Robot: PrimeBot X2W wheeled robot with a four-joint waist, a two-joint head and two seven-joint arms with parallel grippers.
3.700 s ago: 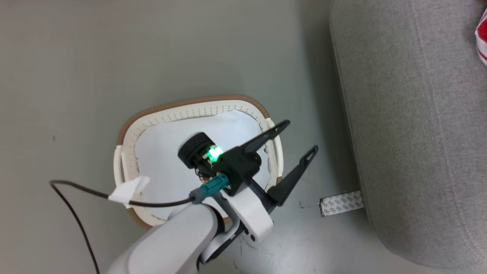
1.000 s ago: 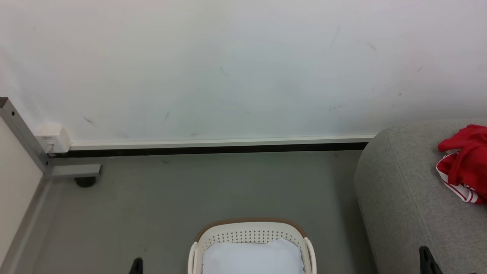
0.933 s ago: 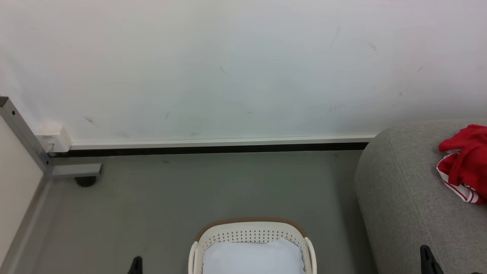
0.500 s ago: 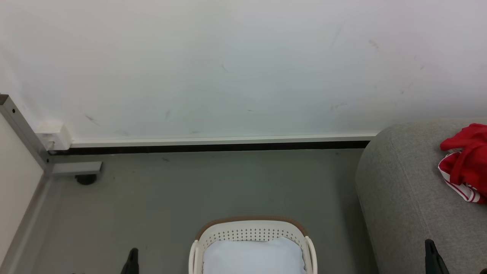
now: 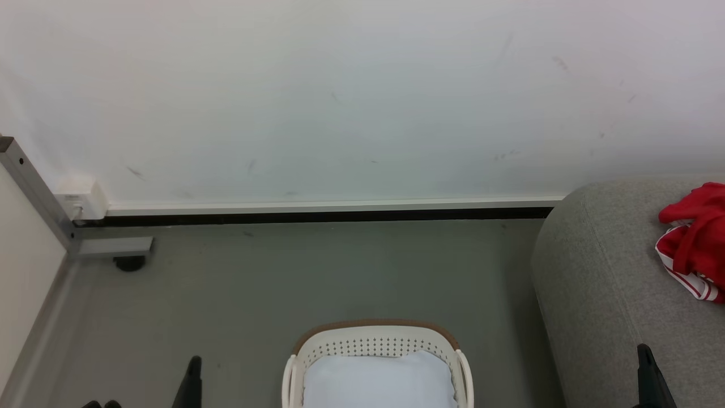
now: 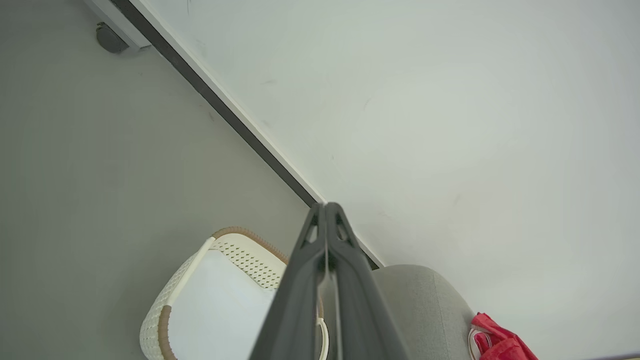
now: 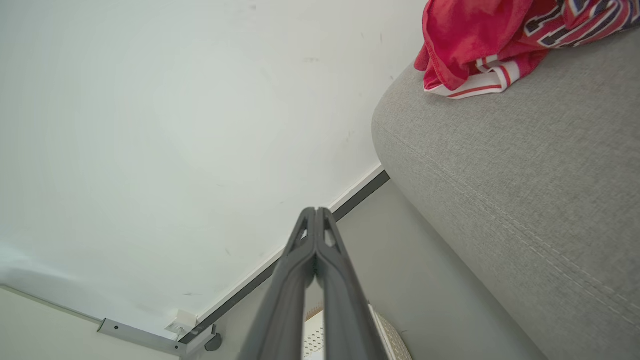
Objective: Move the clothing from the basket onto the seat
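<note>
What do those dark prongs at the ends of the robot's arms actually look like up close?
The left gripper and the right gripper look alike: each is a pair of long, matte dark grey fingers, broad at the base and tapering to a slim tip, with small triangular openings near the end.

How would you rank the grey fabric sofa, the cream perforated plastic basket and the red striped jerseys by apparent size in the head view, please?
1. grey fabric sofa, largest.
2. cream perforated basket.
3. red jerseys, smallest.
All three run off the picture's edge, so this ranks only what shows.
</note>
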